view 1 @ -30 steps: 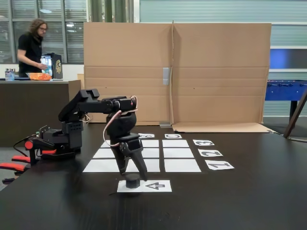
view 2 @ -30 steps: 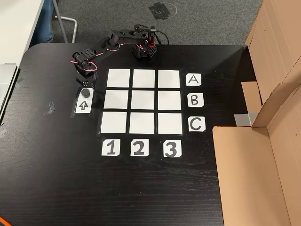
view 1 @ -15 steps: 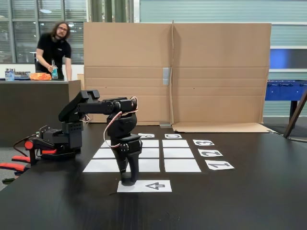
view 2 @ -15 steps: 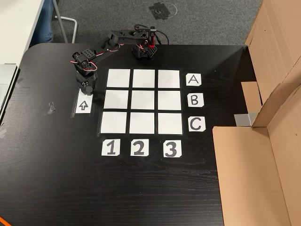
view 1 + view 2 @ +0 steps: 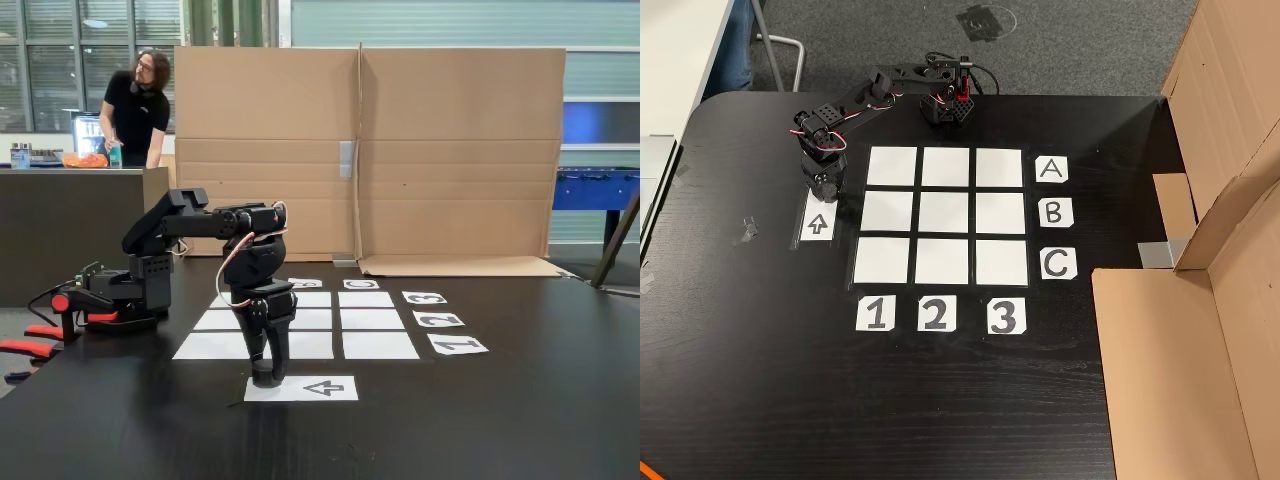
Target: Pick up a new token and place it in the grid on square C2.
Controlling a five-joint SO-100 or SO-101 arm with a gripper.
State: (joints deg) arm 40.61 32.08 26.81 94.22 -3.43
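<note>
Gripper (image 5: pixel 267 377) now closing down around token (image 5: pixel 266 378) at left end of arrow sheet (image 5: pixel 320 388), lower centre of frame; wide open above it a second ago. Token mostly hidden between fingers, sitting on sheet. Grasp likely done; lifting next. Grid (image 5: pixel 940 215) sitting empty, square C2 (image 5: pixel 941 262) waiting in bottom row, middle.

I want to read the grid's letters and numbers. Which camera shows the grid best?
The fixed view from above: the grid lies flat with all nine cells and every label readable. The side fixed view shows the grid foreshortened, partly behind the arm.
</note>
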